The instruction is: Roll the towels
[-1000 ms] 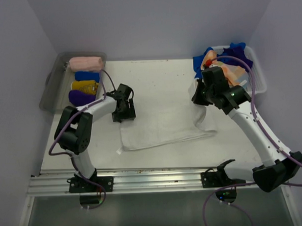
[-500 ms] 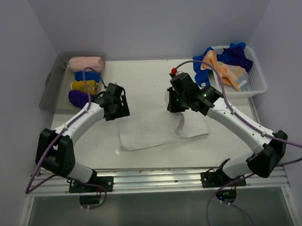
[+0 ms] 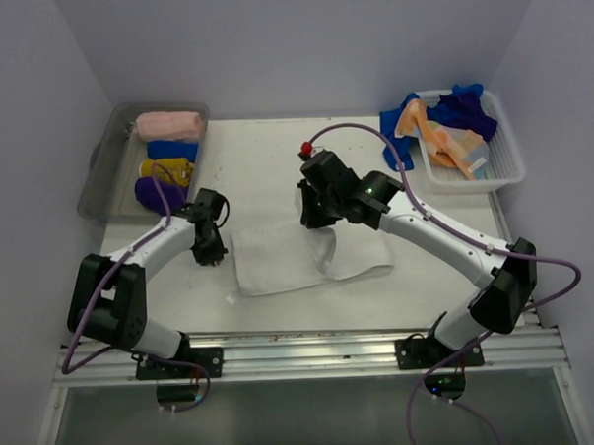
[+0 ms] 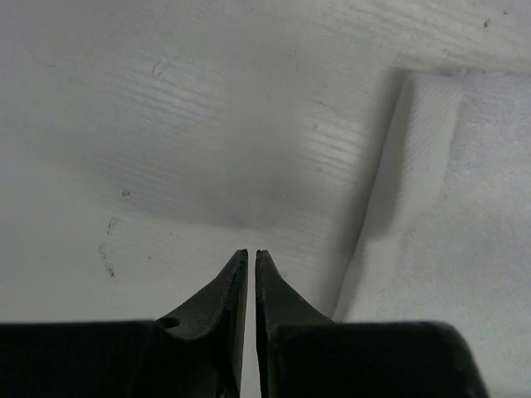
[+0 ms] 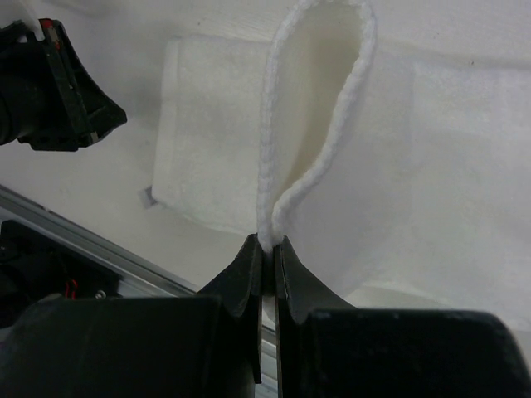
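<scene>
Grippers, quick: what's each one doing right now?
Left gripper: closed, holding nothing, beside the towel.
Right gripper: closed on the towel's raised edge.

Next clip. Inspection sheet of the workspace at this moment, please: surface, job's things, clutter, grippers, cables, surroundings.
Surface: white table, a few dark specks and scuffs.
Job's things: white towel flat mid-table, one edge lifted into a loop; four rolled towels in the grey bin, far left; loose towels heaped in the white basket, far right.
Clutter: nothing seen.
Grippers: right gripper shut on the white towel's edge; left gripper shut, empty, over bare table beside the towel's left edge.
Cables: purple cables run along both arms.
Surroundings: pale walls; metal rail at the near edge.
</scene>
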`<state>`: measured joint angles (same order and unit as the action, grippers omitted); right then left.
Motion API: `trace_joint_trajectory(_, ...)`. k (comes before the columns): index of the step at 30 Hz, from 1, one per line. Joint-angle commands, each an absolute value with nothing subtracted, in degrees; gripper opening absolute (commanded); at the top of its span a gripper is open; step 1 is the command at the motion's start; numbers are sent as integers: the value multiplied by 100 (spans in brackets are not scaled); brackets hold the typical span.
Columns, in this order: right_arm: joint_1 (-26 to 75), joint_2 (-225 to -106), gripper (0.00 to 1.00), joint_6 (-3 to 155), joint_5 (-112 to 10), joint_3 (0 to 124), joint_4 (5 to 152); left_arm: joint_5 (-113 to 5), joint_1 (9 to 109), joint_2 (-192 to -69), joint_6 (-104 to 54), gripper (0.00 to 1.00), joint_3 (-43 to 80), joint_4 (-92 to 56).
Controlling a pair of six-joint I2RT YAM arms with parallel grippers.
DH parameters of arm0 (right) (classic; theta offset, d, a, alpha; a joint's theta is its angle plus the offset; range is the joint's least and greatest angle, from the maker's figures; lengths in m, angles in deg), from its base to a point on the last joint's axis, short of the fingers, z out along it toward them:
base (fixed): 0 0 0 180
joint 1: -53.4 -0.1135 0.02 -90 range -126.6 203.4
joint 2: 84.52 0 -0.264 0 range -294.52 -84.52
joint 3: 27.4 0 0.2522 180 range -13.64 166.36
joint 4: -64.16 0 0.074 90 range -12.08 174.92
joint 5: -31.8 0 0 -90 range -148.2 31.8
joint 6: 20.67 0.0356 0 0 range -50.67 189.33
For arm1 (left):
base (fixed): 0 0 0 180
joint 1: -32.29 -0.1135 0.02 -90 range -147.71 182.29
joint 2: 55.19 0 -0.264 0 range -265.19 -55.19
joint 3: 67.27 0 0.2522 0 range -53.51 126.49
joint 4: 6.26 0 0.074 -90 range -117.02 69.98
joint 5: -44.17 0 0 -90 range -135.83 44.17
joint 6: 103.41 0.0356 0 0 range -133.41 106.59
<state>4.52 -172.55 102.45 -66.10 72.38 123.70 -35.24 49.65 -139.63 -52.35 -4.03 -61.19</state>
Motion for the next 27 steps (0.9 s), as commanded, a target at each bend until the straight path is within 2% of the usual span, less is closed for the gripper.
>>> trace_joint_trajectory(1, 375, -17302, 0, 10343, -6584, 7565, 12072, -3607, 4925, -14297, -5191, 11, -446, -5730)
trace_joint_trajectory(2, 331, -17389, 0, 10343, -6584, 7635, 12064, -3834, 4934, -14377, -5164, 4, -464, -5512)
trace_joint_trajectory(4, 199, -17495, 0, 10343, -6611, 7706, 12046, -4090, 4934, -14536, -5112, 0, -490, -5343)
trace_joint_trajectory(12, -38, -18180, 0, 10527, -6681, 7881, 11783, -4776, 5127, -14843, -5120, 0, -385, -4806)
trace_joint_trajectory(27, -205, -19666, 0, 10703, -6585, 8866, 11791, -4768, 5101, -14853, -5129, 0, -552, -4815)
